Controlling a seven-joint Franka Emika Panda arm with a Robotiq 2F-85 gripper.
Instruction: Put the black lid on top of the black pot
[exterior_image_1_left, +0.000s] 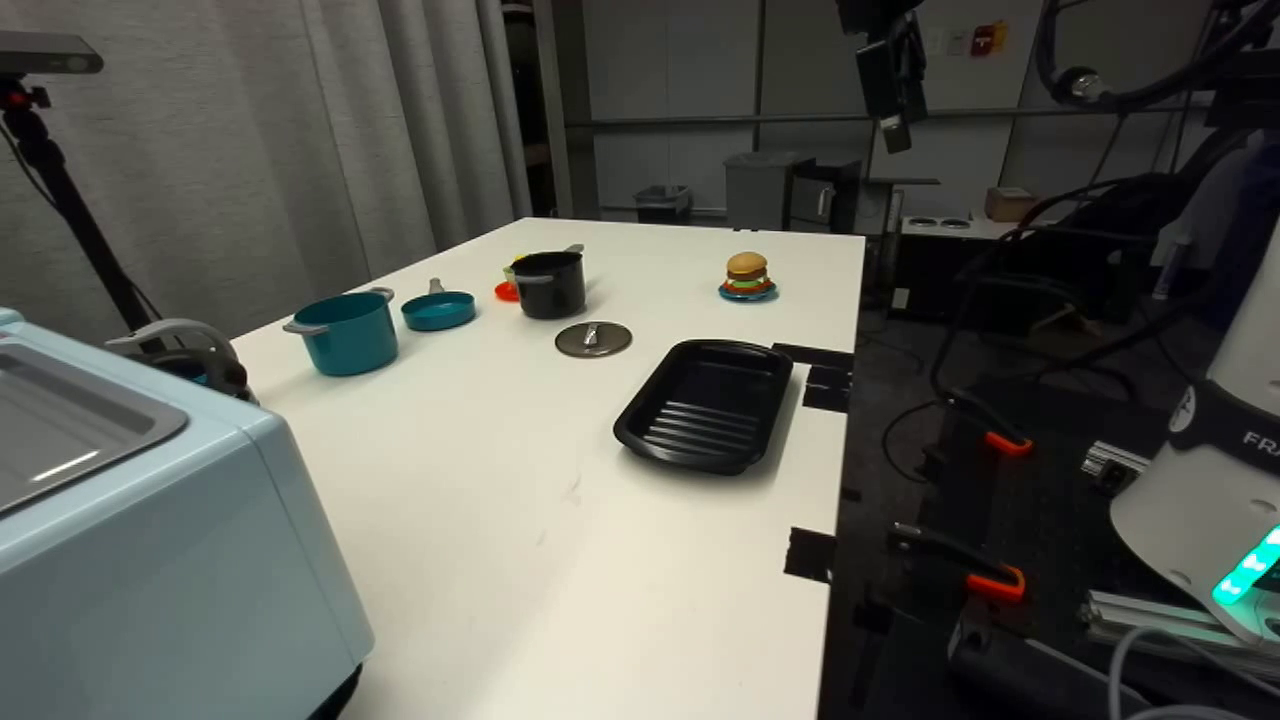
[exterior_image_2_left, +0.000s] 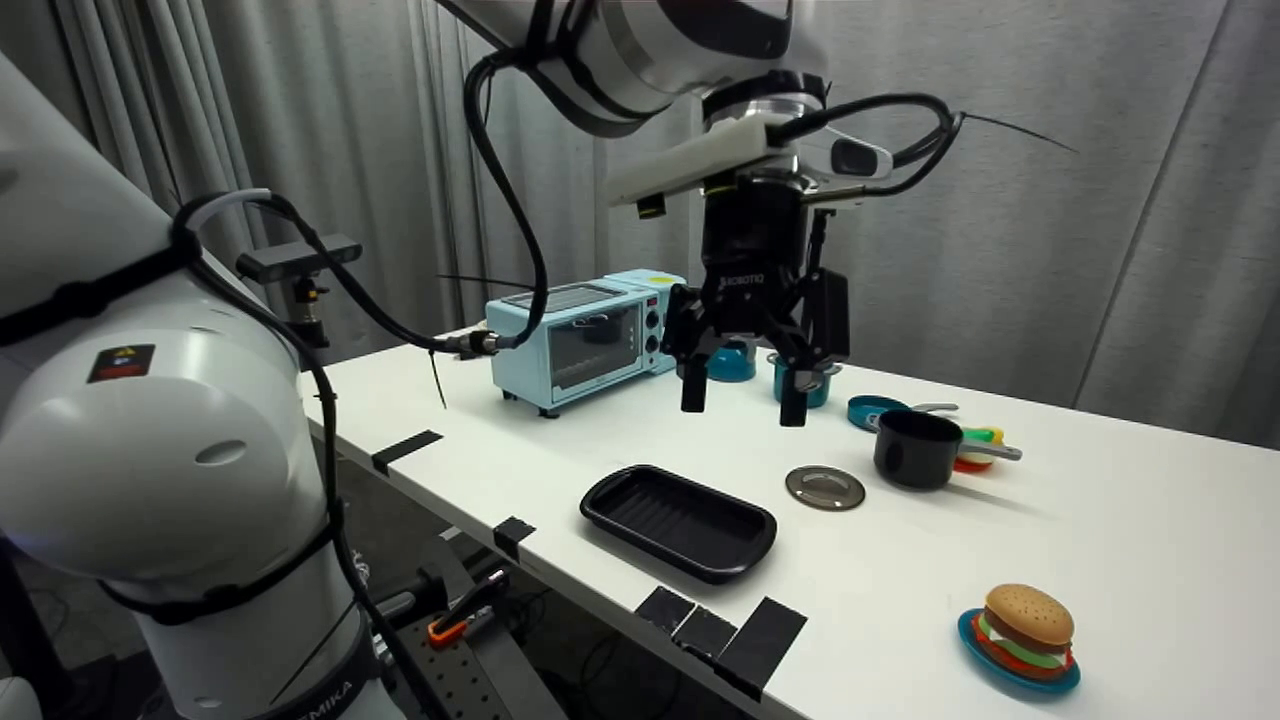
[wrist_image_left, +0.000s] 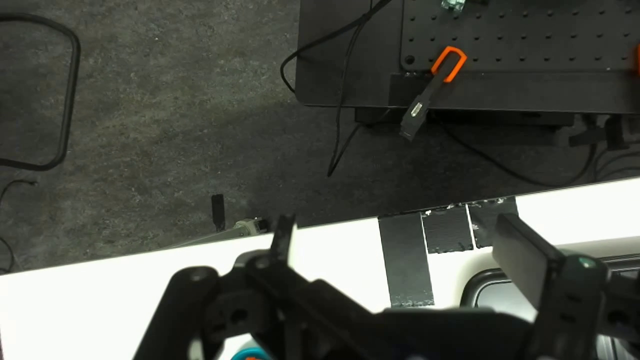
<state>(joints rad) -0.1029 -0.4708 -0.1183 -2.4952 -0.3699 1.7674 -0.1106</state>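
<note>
The black lid (exterior_image_1_left: 594, 341) lies flat on the white table, knob up, and shows in both exterior views (exterior_image_2_left: 825, 488). The black pot (exterior_image_1_left: 550, 287) stands upright beside it, uncovered, its grey handle pointing away from the lid; it also shows in both exterior views (exterior_image_2_left: 915, 452). My gripper (exterior_image_2_left: 743, 400) is open and empty, pointing down high above the table. It also shows at the top of an exterior view (exterior_image_1_left: 893, 135). In the wrist view my two fingers (wrist_image_left: 395, 225) are wide apart with nothing between them. The lid and pot are out of the wrist view.
A black ridged pan (exterior_image_1_left: 708, 405) lies near the table edge, close to the lid. A toy burger (exterior_image_2_left: 1028, 630) sits on a teal plate. A teal pot (exterior_image_1_left: 350, 335) and teal frying pan (exterior_image_1_left: 438, 311) stand near the black pot. A light-blue toaster oven (exterior_image_2_left: 590, 340) stands farther along.
</note>
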